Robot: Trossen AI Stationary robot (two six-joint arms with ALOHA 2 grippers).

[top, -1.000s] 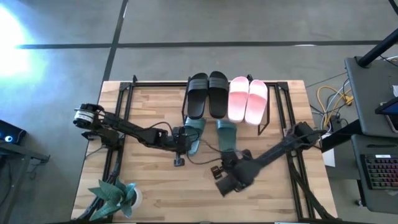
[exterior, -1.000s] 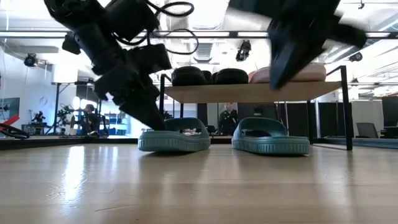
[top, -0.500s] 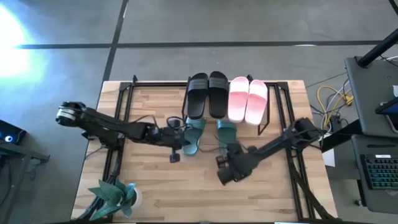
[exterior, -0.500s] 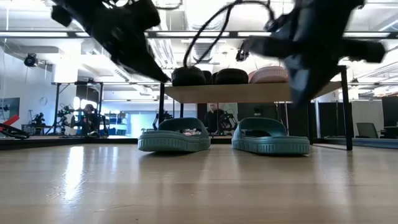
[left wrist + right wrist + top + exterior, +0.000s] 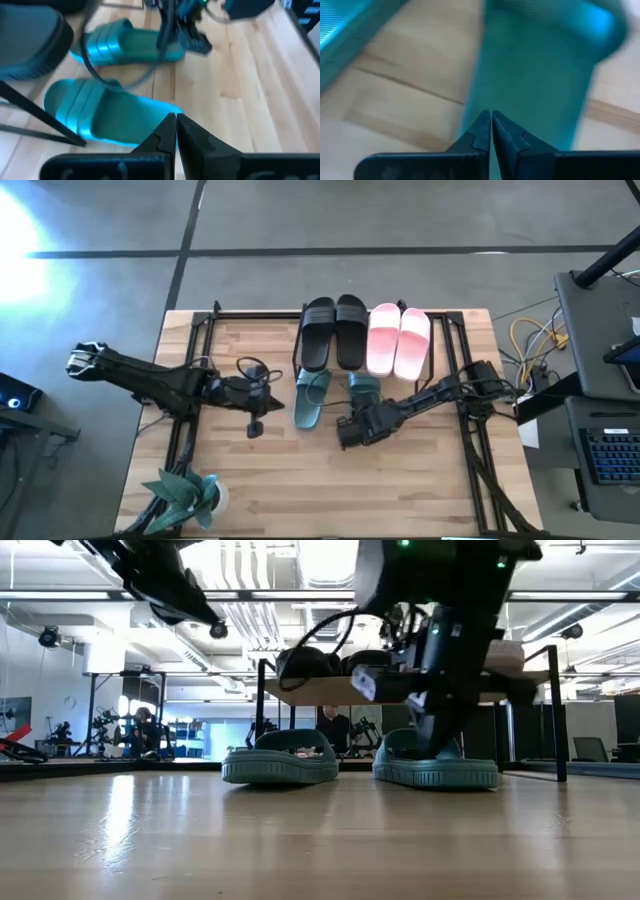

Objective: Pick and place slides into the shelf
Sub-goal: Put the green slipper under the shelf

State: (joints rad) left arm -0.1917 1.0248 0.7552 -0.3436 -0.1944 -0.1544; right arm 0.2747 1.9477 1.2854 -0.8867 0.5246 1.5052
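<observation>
The left gripper (image 5: 262, 399) has backed off the left teal slide (image 5: 308, 401) while the right gripper (image 5: 362, 412) (fingers together, like the left's) has dropped to the right teal slide (image 5: 436, 766), probably to nudge it under the shelf (image 5: 400, 690).

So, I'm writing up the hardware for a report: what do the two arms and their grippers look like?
Both arms are dark, near black, built of slim jointed segments. The left arm carries loose black cable loops near its wrist. The left gripper and the right gripper each end in two black fingers tapering to pointed tips. In the low view the right arm bears a small white label and a green light.
</observation>
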